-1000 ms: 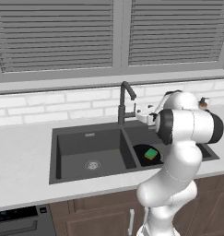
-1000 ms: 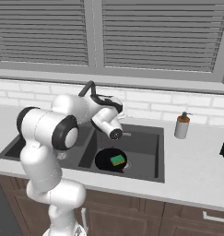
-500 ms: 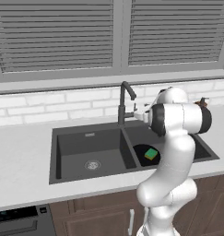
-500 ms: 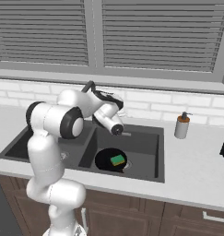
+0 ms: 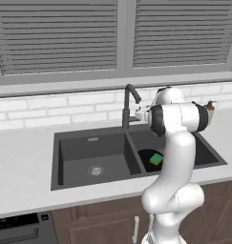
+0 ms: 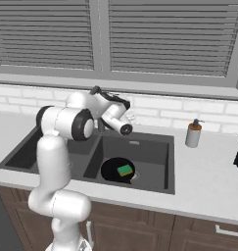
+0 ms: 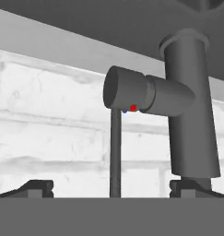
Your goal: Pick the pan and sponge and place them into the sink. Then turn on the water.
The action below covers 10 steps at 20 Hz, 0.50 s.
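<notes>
From the left base view, I am seeing the sponge (image 5: 156, 159) lying on the pan (image 5: 148, 158) in the sink (image 5: 89, 138), below my fingers (image 5: 139, 116), which are hovering beside the faucet (image 5: 127, 106).

From the right, the soap dispenser (image 6: 193, 134) is standing on the tabletop (image 6: 208, 176), well apart.

Through the hand view, my fingertips (image 7: 37, 186) are standing wide open, holding nothing, the faucet lever (image 7: 132, 94) just ahead between them; no water is running. I judge a gentle, square push safest.

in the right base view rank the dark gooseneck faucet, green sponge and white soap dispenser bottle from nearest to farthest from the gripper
1. Dark gooseneck faucet, right at the open gripper, behind the sink.
2. Green sponge, below it on the black pan in the basin.
3. White soap dispenser bottle, off right on the counter.
</notes>
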Available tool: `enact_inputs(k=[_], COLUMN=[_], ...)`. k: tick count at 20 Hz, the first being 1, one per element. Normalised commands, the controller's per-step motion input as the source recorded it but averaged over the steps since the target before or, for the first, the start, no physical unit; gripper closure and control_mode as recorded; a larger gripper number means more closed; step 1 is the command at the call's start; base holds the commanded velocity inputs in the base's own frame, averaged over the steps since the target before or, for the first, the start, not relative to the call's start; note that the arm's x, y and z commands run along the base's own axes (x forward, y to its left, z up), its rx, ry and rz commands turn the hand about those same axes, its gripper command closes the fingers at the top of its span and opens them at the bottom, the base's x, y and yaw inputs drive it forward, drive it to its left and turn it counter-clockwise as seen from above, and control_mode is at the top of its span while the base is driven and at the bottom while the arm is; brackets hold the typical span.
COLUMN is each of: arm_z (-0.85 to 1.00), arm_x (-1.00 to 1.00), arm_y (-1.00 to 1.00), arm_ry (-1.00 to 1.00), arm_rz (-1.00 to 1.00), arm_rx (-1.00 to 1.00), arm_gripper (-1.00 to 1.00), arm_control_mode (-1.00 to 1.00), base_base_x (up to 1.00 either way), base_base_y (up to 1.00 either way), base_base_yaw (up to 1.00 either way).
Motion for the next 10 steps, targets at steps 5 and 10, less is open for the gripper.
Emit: enact_inputs(k=[5, 10], arm_z=[-0.06, -0.19], arm_x=[0.39, 0.33], arm_y=[0.0, 0.0], arm_ry=[0.01, 0.0], arm_rz=[-0.01, 0.0], arm_rx=[0.0, 0.0], arm_gripper=[-1.0, -1.0], arm_control_mode=[-1.0, -1.0], base_base_x=[0.0, 0.0], base_base_y=[0.0, 0.0], base_base_yaw=[0.0, 0.0])
